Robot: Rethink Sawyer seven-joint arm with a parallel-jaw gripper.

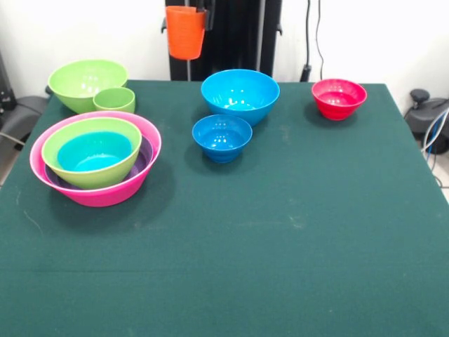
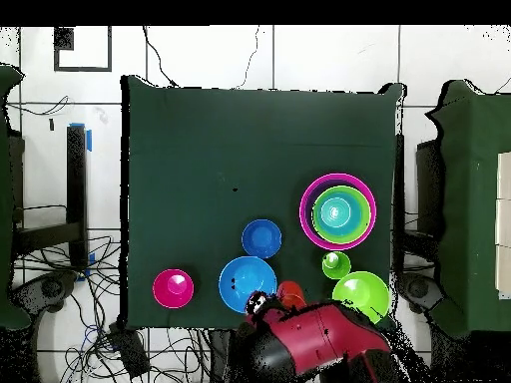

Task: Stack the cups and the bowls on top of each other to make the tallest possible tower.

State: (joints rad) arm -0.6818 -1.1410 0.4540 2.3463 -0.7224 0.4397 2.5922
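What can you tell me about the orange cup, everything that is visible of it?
The orange cup is a ribbed, plastic-looking tumbler, taller than wide and narrowing toward its base. It hangs upright in the air at the table's far edge, well above the cloth, with its rim at the gripper, which appears to hold it there. It touches no bowl. From overhead only a small orange patch shows beside the arm.

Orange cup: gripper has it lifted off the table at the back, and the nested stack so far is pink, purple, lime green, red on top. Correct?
Not quite. The innermost bowl of the stack is blue, not red; the red bowl sits alone on the table. The front view shows it. The rest holds: the orange cup is held up by the gripper at the back, and pink, purple and lime green nest in that order.
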